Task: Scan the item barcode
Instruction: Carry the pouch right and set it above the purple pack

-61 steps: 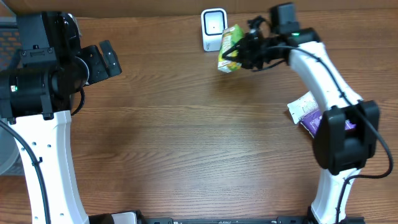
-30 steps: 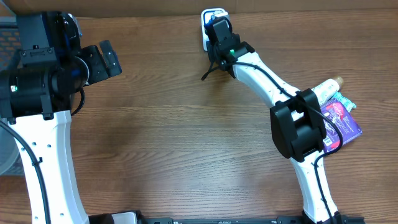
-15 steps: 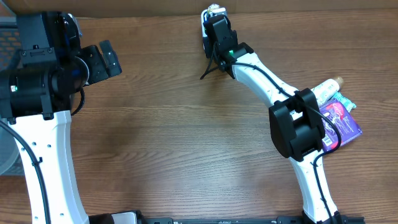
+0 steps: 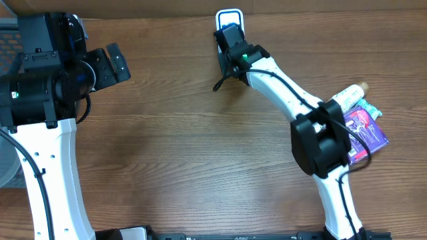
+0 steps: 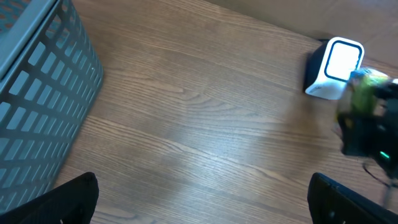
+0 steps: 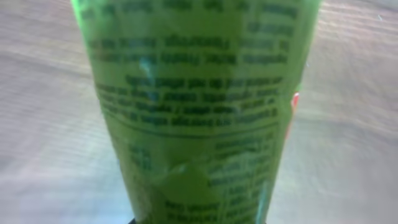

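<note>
The item is a green packet (image 6: 199, 112) with dark print, and it fills the right wrist view, held upright in my right gripper (image 4: 229, 41), which is shut on it. From overhead the wrist hides the packet. It hangs just in front of the white scanner (image 4: 229, 16) at the table's far edge. In the left wrist view the packet's green top (image 5: 371, 79) shows beside the scanner (image 5: 336, 62), above the black right wrist. My left gripper (image 5: 208, 205) stands open and holds nothing, far to the left over bare wood.
A blue-grey slatted basket (image 5: 37, 106) stands at the left. A purple packet (image 4: 365, 130) and a pale tube (image 4: 351, 95) lie at the right side of the table, behind the right arm's base.
The right arm has swung left, bringing the green packet from beside the scanner to in front of it. In the last half second it dropped back slightly, uncovering the scanner's face. The left arm is still.
</note>
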Controlling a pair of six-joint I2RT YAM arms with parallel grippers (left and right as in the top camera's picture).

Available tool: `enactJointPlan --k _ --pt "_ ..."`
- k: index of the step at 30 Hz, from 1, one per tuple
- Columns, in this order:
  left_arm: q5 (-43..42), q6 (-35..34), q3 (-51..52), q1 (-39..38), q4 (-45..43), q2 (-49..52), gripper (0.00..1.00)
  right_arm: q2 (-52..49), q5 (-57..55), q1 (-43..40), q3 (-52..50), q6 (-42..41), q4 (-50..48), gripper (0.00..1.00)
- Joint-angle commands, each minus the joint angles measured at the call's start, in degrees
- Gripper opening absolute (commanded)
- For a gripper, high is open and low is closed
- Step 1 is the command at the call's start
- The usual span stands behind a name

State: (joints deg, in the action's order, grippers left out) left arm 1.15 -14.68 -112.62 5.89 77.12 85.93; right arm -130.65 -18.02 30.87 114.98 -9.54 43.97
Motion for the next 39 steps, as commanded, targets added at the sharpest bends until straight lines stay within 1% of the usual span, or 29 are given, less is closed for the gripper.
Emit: enactJointPlan --k 1,4,5,6,8,10,11,14,20,23,25,26,27,34,37,39 --pt "0.37 -0.59 -0.39 0.09 -0.2 -0.07 0.99 17.53 -1.18 0.57 2.23 -8.96 5.42 0.04" --pt "0.37 -0.59 -0.39 0.09 -0.2 -0.07 1.0 23.56 -1.2 -0.79 2.23 -15.28 15.69 0.04" --pt "0.37 -0.57 -0.39 0.09 -0.2 -0.07 1.0 26.01 -1.25 -2.34 2.23 -19.98 21.88 0.04" --pt "0.37 -0.57 -0.39 0.09 -0.17 -0.07 1.0 27.08 -1.42 -3.67 2.21 -23.06 25.88 0.04" --pt "0.37 -0.59 -0.39 0.09 -0.2 -0.07 1.0 27.74 -1.44 -6.84 2.19 -29.79 33.48 0.04" --pt "0.37 -0.59 -0.39 0.09 -0.2 -0.07 1.0 27.65 -1.44 -10.05 1.01 -36.76 38.82 0.04" --pt "0.37 -0.59 -0.39 0.09 -0.2 -0.07 1.0 27.65 -1.44 -11.67 -0.55 -39.67 40.0 0.04" --pt "0.37 -0.59 -0.39 0.09 -0.2 -0.07 1.0 27.65 -1.46 -15.72 -7.19 -42.66 37.92 0.04" --pt "0.37 -0.59 -0.39 0.09 -0.2 -0.07 1.0 27.65 -1.09 -21.55 -23.28 -43.69 22.58 0.04" --pt "0.37 -0.59 -0.39 0.09 -0.2 -0.07 1.0 27.65 1.11 -23.19 -28.5 -43.65 16.28 0.04" --pt "0.37 -0.59 -0.39 0.09 -0.2 -0.07 1.0 27.65 1.66 -23.65 -30.25 -43.65 14.4 0.15" --pt "0.37 -0.57 -0.39 0.09 -0.2 -0.07 0.99 27.65 1.62 -23.67 -30.42 -43.63 14.43 0.23" --pt "0.37 -0.59 -0.39 0.09 -0.2 -0.07 0.99 27.65 1.64 -23.67 -30.42 -43.5 14.62 0.29" --pt "0.37 -0.57 -0.39 0.09 -0.2 -0.07 0.99 27.96 1.81 -23.67 -29.73 -42.56 17.33 0.43" --pt "0.37 -0.59 -0.39 0.09 -0.17 -0.07 1.0 29.44 2.71 -23.65 -28.13 -42.47 20.09 0.45" --pt "0.37 -0.59 -0.39 0.09 -0.2 -0.07 0.99 31.52 3.85 -23.65 -26.49 -39.93 22.38 0.47"
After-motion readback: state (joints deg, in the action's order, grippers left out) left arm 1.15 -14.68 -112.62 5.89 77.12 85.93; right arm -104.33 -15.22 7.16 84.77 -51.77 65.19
